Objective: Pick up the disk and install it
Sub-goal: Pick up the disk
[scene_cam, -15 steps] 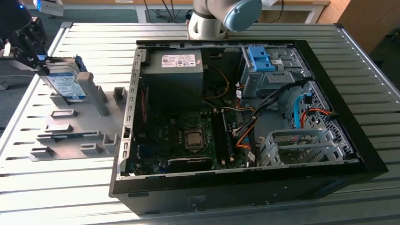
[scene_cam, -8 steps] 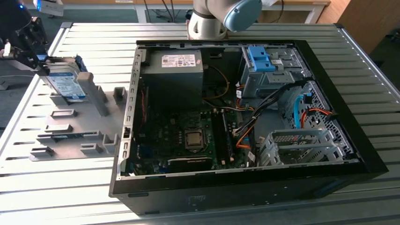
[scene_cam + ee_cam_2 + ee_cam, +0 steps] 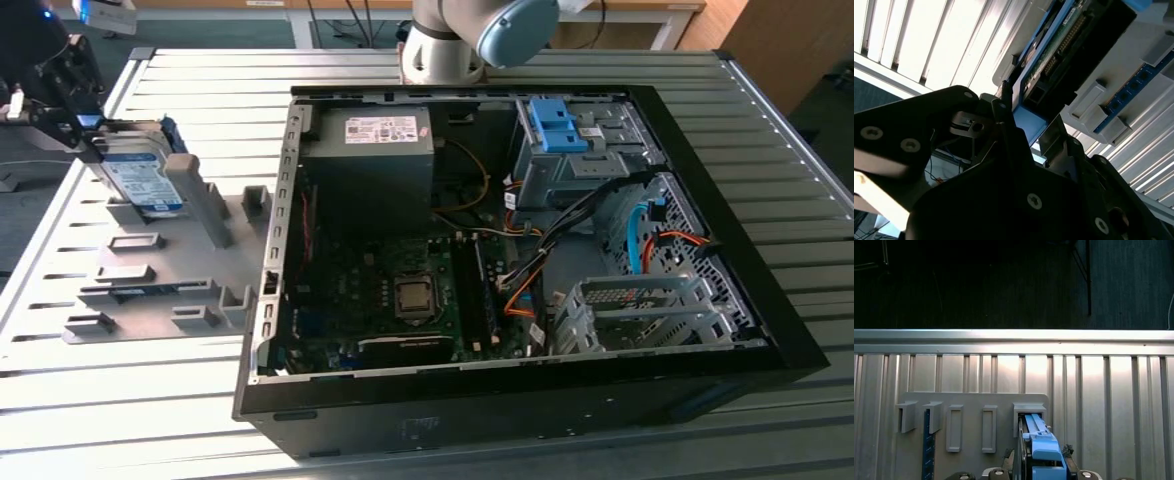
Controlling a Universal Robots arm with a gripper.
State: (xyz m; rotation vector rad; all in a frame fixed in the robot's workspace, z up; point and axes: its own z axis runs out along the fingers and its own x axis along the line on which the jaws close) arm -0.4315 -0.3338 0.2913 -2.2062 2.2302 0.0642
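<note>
Gripper: it is in the upper left of the exterior view. Its fingers are part open around the disk and have not closed on it yet.
Disk: it stands on its edge, a bit tilted, right under the gripper, near the exterior view's left side. Its white-and-blue label faces the camera.
Disk up close: the first wrist view shows its blue rail between the gripper's two sides, lined up with a slot in the holder. The second wrist view shows the disk's green board side, with a dark finger against its blue edge.
Touching: the bottom of the disk sits in the slot.
Grey holder: it lies flat on the table, under the disk, left of the computer case.
Computer case: it is big and black, lies open on its side, and takes up the middle and right of the exterior view.
Dark grey box: it has a white sticker and sits in the case's upper left corner.
Blue bracket: it sits in the case's upper right part, well apart from the disk.
Arm: its base is at the top middle, behind the case.
</note>
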